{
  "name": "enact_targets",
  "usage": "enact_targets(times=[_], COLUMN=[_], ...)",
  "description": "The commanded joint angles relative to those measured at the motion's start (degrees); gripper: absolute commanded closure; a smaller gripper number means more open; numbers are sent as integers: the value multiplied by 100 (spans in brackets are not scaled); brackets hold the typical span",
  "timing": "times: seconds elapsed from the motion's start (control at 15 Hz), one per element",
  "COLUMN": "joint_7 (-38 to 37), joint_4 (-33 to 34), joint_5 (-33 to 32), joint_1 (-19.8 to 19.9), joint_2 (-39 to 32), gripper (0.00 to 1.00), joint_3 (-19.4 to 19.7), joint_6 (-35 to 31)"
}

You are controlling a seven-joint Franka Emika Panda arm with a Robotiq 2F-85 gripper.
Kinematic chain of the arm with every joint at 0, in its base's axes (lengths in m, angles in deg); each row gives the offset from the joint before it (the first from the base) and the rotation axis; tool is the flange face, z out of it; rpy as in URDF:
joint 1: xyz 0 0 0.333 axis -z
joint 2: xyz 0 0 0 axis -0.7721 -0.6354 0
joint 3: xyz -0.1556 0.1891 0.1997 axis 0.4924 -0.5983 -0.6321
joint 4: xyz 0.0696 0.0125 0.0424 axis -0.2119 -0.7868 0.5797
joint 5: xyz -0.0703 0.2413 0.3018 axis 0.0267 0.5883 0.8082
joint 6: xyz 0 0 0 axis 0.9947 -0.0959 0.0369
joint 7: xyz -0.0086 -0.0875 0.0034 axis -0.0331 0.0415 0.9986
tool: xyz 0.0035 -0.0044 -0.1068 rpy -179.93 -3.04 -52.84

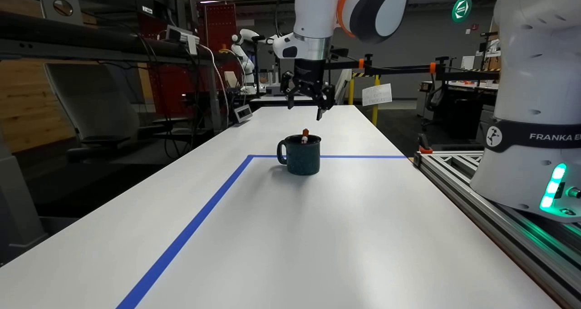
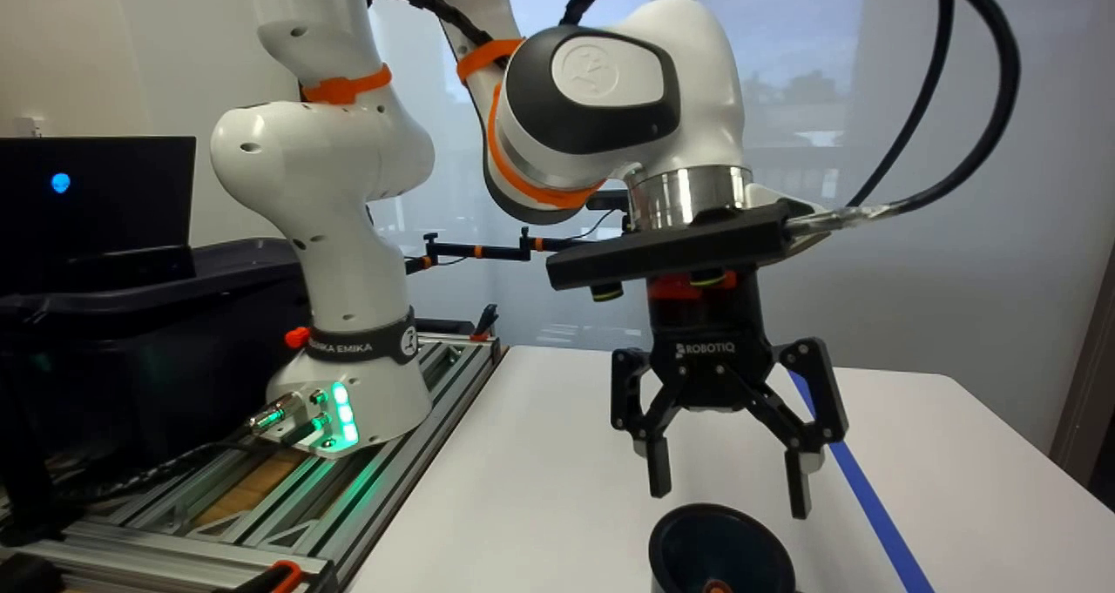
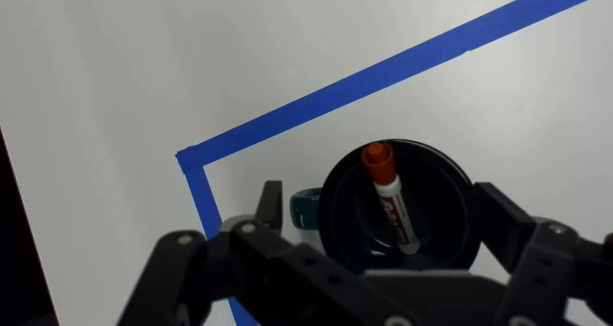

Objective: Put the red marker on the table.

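Observation:
The red marker (image 3: pixel 393 196) leans inside the dark teal mug (image 3: pixel 438 211), orange-red cap end up, against the rim. In an exterior view only the top of the marker (image 1: pixel 305 135) shows above the mug (image 1: pixel 303 160). In an exterior view the cap (image 2: pixel 718 587) is just visible inside the mug (image 2: pixel 723 532), cut by the frame's edge. The mug stands upright on the white table (image 1: pixel 317 236). My gripper (image 3: pixel 377 186) is open and empty, pointing down above the mug, its fingers spread wider than the mug's opening. It also shows in both exterior views (image 1: pixel 305 110) (image 2: pixel 730 499).
Blue tape (image 1: pixel 190 229) marks a corner on the table near the mug. The mug's handle (image 3: pixel 305 208) lies toward a finger in the wrist view. The metal rail frame (image 1: pixel 481 213) with the robot base (image 1: pixel 531 164) borders one table side. A small grey device (image 1: pixel 243 114) sits at the opposite edge.

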Motion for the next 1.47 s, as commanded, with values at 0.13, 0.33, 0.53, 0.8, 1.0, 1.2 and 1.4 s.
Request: enact_targets(times=[0.13, 0.33, 0.53, 0.8, 1.0, 1.2, 1.4], joint_7=[682, 944, 742, 1015, 1470, 1606, 1609], joint_4=[262, 360, 490, 583, 548, 606, 641], joint_5=[560, 871, 696, 996, 1517, 1637, 1630], joint_1=[5, 15, 62, 57, 27, -9, 27], joint_2=[-631, -837, -915, -1022, -1100, -1079, -1110], gripper=[0, 21, 42, 44, 43, 47, 50], joint_3=[-110, -242, -270, -353, -493, -556, -541], joint_6=[-202, -103, -230, -165, 42, 391, 550])
